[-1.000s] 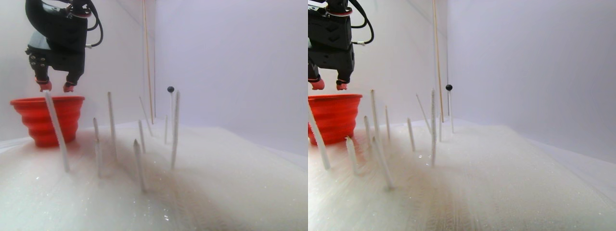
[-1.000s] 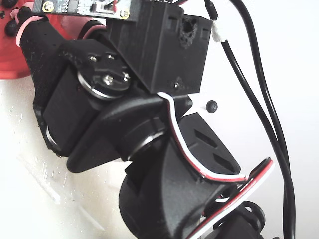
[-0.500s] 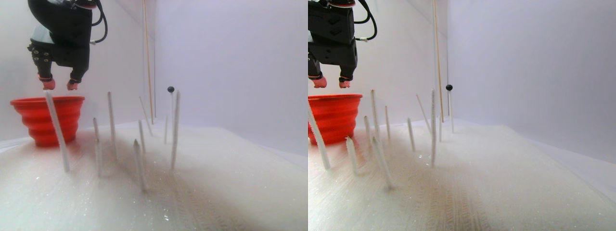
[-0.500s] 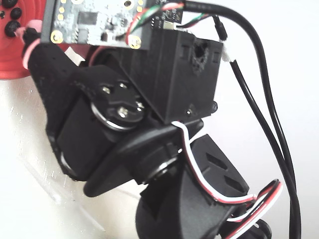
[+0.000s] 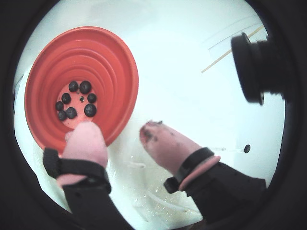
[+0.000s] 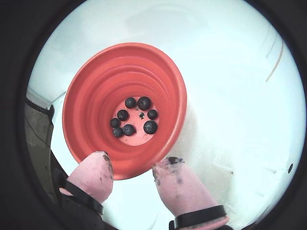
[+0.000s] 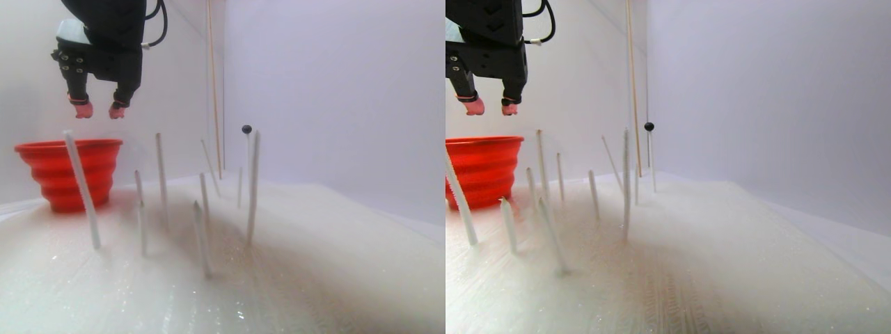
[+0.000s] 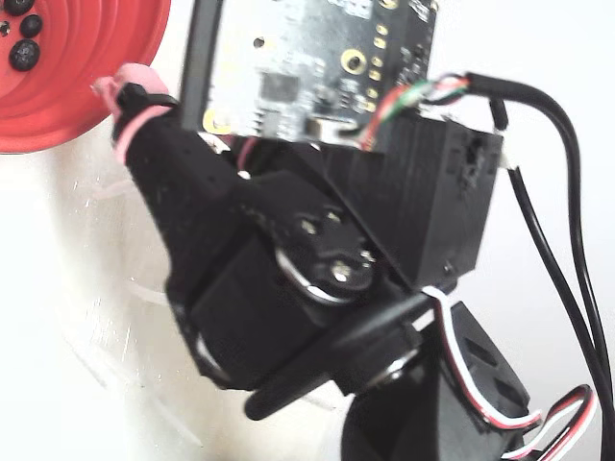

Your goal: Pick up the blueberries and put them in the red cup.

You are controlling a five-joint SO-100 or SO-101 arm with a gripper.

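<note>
White floor, end effector [image 7: 97, 111] apparently higher.

Open air above the red cup [image 7: 68, 167]; thin white upright sticks [image 7: 161, 174] crowding the ground just beside it.

red cup [image 8: 67, 115]: cut by frame edge | fingers [image 8: 123, 79]: mostly hidden behind arm

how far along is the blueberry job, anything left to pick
Done: eight blueberries lie at the bottom of the red cup in both wrist views. In hand: nothing; the gripper hangs open and empty above the cup's rim, its pink fingertips apart. Left: one dark berry sits on top of a white stalk right of the cup in the stereo pair view. No other loose berries show.
</note>
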